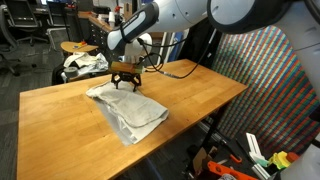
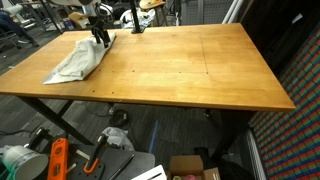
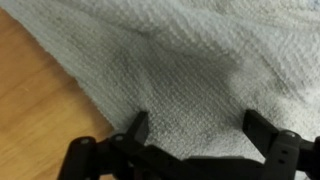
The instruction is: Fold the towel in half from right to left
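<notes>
The towel (image 1: 130,110) is a pale grey cloth lying rumpled and partly folded on the wooden table (image 1: 60,120). In an exterior view it lies near the table's far left corner (image 2: 78,62). My gripper (image 1: 125,78) hangs just over the towel's far end, fingers pointing down; it shows small and dark at the towel's far end (image 2: 101,38). In the wrist view the gripper (image 3: 193,130) is open, its two black fingers (image 3: 138,128) spread wide over the woven towel (image 3: 190,70) with only flat cloth beneath them. Whether the fingertips touch the fabric I cannot tell.
A bundle of white fabric with dark patches (image 1: 85,64) sits behind the table's far edge. Bare wood (image 3: 35,95) borders the towel's edge. Chairs and a round stool (image 1: 78,47) stand behind. Boxes, tools and orange items (image 2: 60,158) lie low down in front of the table.
</notes>
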